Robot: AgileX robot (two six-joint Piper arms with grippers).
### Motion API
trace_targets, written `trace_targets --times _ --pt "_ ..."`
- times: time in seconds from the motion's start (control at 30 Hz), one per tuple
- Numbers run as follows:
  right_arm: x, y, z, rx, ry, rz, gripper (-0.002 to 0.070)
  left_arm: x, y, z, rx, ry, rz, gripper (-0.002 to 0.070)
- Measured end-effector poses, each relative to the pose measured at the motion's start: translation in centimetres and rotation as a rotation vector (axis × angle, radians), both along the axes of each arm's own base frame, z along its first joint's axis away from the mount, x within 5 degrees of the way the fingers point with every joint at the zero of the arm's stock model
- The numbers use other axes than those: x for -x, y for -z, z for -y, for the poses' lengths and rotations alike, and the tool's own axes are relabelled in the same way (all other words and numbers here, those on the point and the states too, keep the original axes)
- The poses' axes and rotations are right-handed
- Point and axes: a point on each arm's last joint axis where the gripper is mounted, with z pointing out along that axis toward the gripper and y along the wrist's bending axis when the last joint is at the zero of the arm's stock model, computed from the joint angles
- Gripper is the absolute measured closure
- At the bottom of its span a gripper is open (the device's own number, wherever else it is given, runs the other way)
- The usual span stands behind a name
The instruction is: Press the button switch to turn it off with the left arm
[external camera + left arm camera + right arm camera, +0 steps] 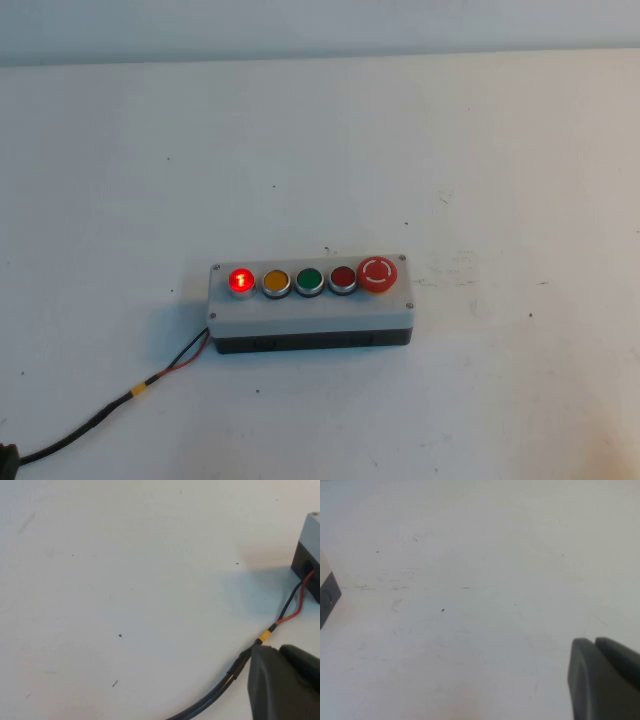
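The button switch (241, 281) is a small round red button with a silver ring, glowing bright, at the left end of the button row on a grey box (310, 312). Only the tip of my left gripper shows in the high view. In the left wrist view my left gripper (279, 652) is shut and empty, low over the table beside the box's cable (215, 695), with the box's left end (311, 535) a short way ahead. In the right wrist view my right gripper (594, 642) is shut and empty over bare table, with a corner of the box (327, 592) far off.
The row also holds a yellow button (276, 281), a green button (309, 280), a darker red button (343, 278) and a large red mushroom button (378, 273). A black cable (90, 420) with red and black wires runs from the box's left end towards the front left corner.
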Motion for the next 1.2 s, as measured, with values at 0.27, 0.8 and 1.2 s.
trace_targets --times 0.27,0.8,1.2 --pt "0.0 0.0 0.0 0.0 0.0 0.0 0.0692 0.0 0.0 0.0 -0.004 0.001 0.0 0.0678" --pt "0.0 0.0 0.0 0.0 0.0 0.0 0.0692 0.0 -0.05 0.11 0.025 0.004 0.003 0.0678" --pt "0.0 0.0 0.0 0.0 0.0 0.0 0.0692 -0.08 -0.8 0.87 0.328 0.007 0.036 0.0678"
